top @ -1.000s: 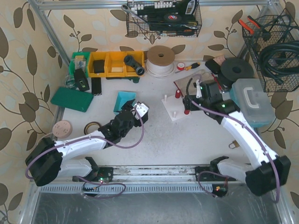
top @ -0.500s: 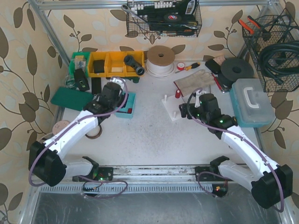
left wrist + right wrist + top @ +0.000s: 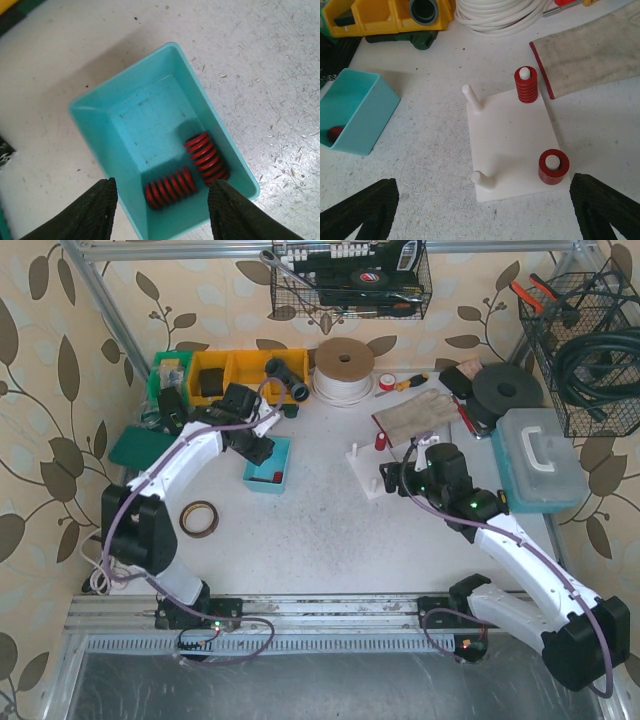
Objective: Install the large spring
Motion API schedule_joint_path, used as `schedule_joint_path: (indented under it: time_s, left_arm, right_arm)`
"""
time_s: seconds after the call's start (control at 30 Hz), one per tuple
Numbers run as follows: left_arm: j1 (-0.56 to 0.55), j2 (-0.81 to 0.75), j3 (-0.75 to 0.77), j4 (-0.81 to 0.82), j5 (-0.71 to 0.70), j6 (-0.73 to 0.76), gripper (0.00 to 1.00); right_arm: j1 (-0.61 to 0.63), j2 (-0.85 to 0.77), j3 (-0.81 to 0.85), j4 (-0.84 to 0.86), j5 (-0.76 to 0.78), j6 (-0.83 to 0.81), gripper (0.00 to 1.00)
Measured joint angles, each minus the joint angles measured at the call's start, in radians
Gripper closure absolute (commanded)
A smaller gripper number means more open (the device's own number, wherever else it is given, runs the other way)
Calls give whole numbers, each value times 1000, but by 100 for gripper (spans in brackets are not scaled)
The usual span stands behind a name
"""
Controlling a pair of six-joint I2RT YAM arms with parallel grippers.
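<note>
You are at the pick. Your left gripper (image 3: 162, 202) points down at a tilt over the teal bin (image 3: 120, 77), fingers apart and holding nothing, with two red springs (image 3: 169, 187) lying side by side on the bin floor just beneath. Judge which is the large one, then drop lower and pinch it across its coils. Beyond, your right gripper (image 3: 485, 210) hovers spread wide before the white peg board (image 3: 510, 145), where two bare pegs (image 3: 471, 97) stand free. The left arm reaches far forward.

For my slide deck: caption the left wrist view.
Open fingers hover above a teal bin holding two red springs.
</note>
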Motion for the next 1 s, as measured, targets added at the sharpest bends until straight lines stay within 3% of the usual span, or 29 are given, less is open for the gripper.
schedule_joint_path:
  time_s: [0.2, 0.53, 1.0]
  left_arm:
    - [35, 154, 121, -94, 116, 118, 48]
    - [49, 359, 235, -251, 177, 292, 43]
    - [55, 452, 242, -223, 182, 365, 35]
  right_arm:
    - [16, 0, 0, 5, 0, 0, 8]
    - [33, -1, 0, 5, -3, 0, 8]
    - [41, -1, 0, 5, -2, -1, 8]
